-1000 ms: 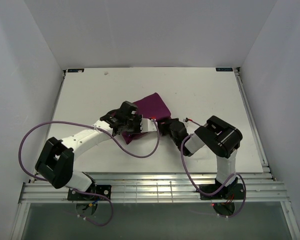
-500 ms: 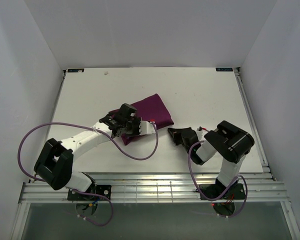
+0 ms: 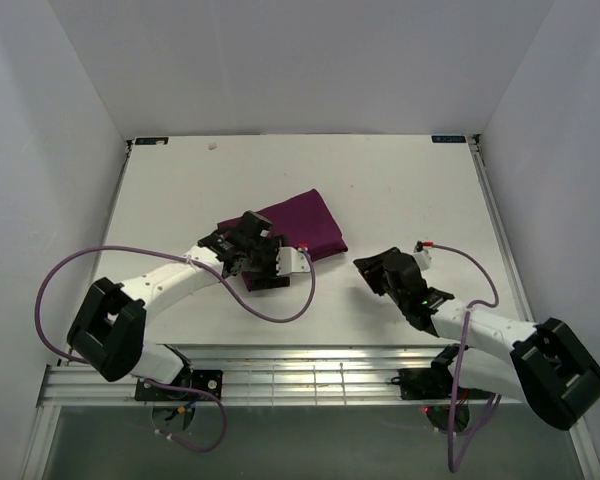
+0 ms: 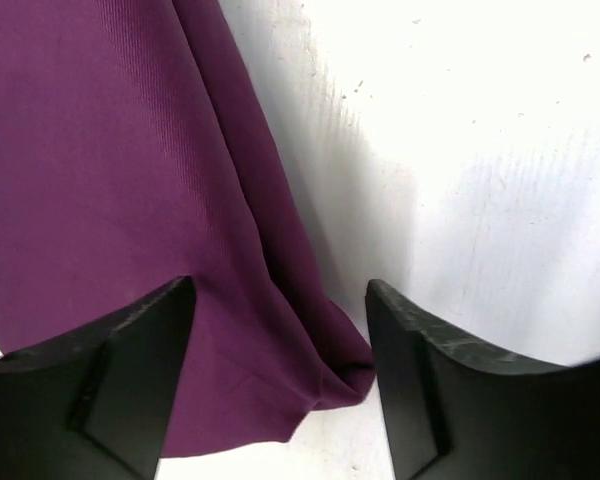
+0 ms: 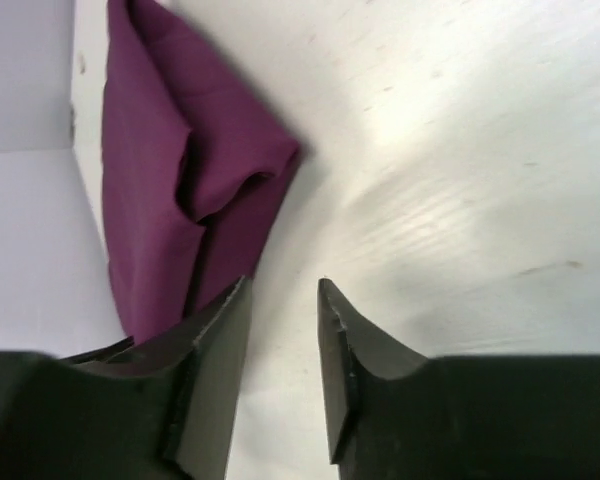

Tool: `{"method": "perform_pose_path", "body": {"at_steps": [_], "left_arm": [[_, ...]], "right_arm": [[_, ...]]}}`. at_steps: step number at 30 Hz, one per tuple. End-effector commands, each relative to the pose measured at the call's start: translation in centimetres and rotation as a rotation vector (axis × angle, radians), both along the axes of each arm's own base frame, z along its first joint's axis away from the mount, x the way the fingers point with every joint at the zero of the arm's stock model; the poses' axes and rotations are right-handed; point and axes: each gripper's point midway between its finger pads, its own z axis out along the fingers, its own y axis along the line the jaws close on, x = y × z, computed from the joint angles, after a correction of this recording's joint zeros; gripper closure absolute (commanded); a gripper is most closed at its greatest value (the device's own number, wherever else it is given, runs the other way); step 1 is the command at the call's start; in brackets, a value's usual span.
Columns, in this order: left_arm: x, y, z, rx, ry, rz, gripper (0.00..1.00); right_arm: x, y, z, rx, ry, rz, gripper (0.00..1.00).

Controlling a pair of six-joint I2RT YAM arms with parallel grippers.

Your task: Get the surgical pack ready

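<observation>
I see the surgical pack (image 3: pixel 308 222), a folded deep-purple cloth bundle. It lies flat on the bench (image 3: pixel 410 180).

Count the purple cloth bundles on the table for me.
1. The folded deep-purple cloth bundle lies just left of centre on the white table, its near edge under the left arm. No second one shows; anything wrapped inside it is hidden.

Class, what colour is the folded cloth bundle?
The cloth bundle is deep purple, clearest in the left wrist view.
</observation>
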Motion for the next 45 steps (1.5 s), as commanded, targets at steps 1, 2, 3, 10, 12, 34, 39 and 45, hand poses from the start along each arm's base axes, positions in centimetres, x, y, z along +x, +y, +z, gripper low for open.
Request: {"method": "perform_pose_path", "body": {"at_steps": [1, 2, 3, 10, 12, 34, 39, 45], "left_arm": [[-0.4, -0.4, 2.2, -0.066, 0.002, 0.011, 0.19], [-0.3, -0.6, 2.8, -0.077, 0.0, 0.017, 0.14], [-0.2, -0.7, 3.2, -0.086, 0.001, 0.025, 0.14], [-1.4, -3.5, 10.1, -0.304, 0.07, 0.047, 0.11], [-2.3, -3.9, 11.7, -0.37, 0.103, 0.057, 0.11], [9.2, 12.5, -0.4, -0.526, 0.729, 1.327, 0.19], [8.7, 11.8, -2.8, -0.523, 0.812, 1.335, 0.28], [9.5, 11.3, -4.0, -0.54, 0.848, 1.325, 0.55]], "right_arm": [[-1.6, -4.4, -2.3, -0.252, 0.057, -0.028, 0.57], [-1.3, -4.6, -1.5, -0.257, 0.028, -0.023, 0.52], [-0.8, -5.2, -1.0, -0.272, 0.011, -0.03, 0.5], [5.3, -6.8, 7.0, -0.523, -0.194, 0.103, 0.38], [7.6, -6.0, 9.4, -0.588, -0.26, 0.195, 0.34], [15.4, 7.7, 0.4, -0.392, -0.162, 0.975, 0.34], [13.9, 8.3, -1.4, -0.291, -0.113, 1.022, 0.46], [13.9, 6.4, -1.6, -0.232, -0.101, 0.931, 0.83]]}}
